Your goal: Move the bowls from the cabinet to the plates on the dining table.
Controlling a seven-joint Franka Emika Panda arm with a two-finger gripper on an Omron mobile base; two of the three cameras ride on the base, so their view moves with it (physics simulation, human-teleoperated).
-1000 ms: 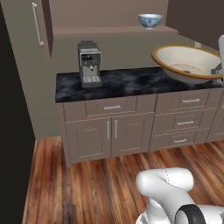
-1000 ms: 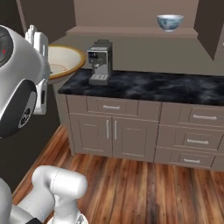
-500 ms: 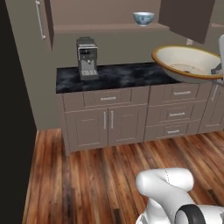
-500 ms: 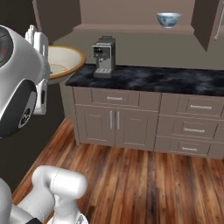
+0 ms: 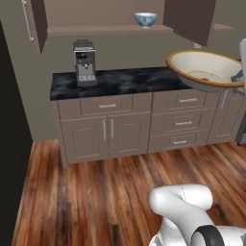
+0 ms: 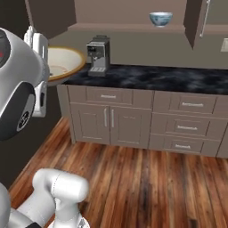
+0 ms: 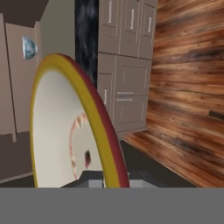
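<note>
Gripper pinches the wide, shallow cream bowl by its rim; carrying it level should prevent slipping.

Shelf: one blue-patterned bowl, upright. Dark marble tabletop: what looks like a coffee machine.

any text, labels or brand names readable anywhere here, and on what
None can be read.
The coffee machine has no legible brand or label on its front.
The blue-patterned bowl carries only a pattern, no words.
The cream bowl has reddish marks inside, too blurred to read as text.
</note>
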